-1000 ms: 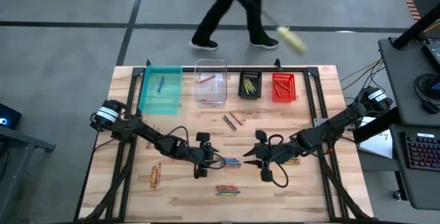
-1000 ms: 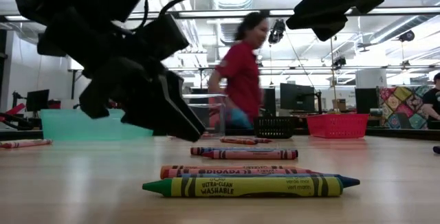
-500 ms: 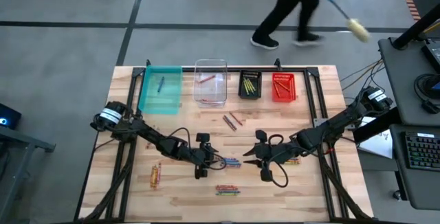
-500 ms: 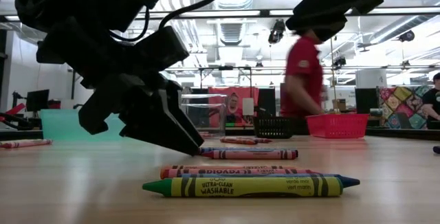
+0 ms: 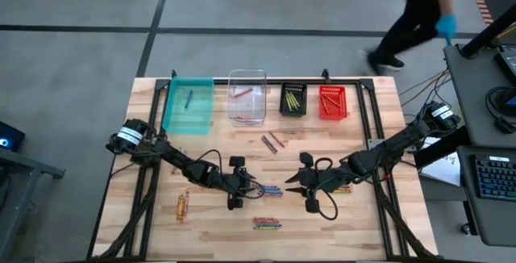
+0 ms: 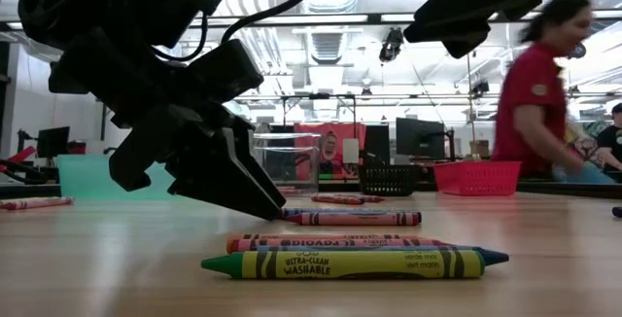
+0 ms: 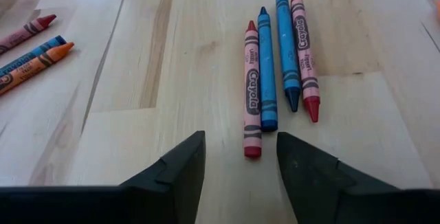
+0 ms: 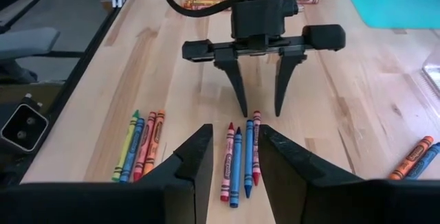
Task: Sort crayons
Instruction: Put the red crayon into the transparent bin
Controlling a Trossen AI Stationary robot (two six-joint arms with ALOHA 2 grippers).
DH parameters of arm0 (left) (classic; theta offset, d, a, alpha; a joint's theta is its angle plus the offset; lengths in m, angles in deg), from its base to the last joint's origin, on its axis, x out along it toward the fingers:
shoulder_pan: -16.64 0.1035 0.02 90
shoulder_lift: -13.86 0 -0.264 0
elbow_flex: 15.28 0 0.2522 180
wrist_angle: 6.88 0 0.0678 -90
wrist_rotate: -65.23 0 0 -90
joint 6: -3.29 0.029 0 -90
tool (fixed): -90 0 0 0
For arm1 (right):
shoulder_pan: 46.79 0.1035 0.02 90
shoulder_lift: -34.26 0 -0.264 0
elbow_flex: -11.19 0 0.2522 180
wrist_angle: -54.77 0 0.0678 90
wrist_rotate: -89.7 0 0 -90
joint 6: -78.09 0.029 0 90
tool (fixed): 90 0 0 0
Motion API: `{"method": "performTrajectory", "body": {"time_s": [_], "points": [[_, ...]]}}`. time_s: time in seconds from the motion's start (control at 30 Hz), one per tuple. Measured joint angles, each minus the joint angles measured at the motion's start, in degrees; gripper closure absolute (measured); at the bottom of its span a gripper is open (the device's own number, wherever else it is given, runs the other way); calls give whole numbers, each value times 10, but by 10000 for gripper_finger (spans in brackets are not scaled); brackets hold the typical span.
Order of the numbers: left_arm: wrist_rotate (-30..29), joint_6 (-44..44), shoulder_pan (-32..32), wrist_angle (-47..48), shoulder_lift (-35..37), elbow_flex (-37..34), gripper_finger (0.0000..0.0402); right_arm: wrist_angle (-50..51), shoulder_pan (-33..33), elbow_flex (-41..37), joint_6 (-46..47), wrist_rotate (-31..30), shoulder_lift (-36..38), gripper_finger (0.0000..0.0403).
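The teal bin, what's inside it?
One blue crayon lies inside the teal bin, seen from above. From table height its side wall hides whatever lies in it.

- The person [image 5: 419, 13] has crossed the floor beyond the table: from top centre of the high view a second ago to the top right corner now, close to the desk at the right edge.
- In the low view the person [image 6: 539, 103] has gone from just right of centre in the background to the right side, now behind the red bin [image 6: 476, 177] and leaning toward the right edge.
- The long-handled tool they carried, seen earlier at top centre of the high view, no longer shows there.
- The left gripper [image 6: 258, 195], at left of the low view, has sunk slightly, its fingertips now nearer the table [image 6: 117, 259]; its jaws stand apart, a little narrower.
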Motion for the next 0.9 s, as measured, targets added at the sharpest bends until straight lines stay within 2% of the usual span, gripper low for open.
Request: {"method": "performTrajectory", "body": {"time_s": [0.3,0.9], "points": [[0,-2,0,-1,0,0,262,0,0,0,0,-5,0,300],[0,-2,0,-14,0,0,263,0,0,0,7,-5,0,300]]}}
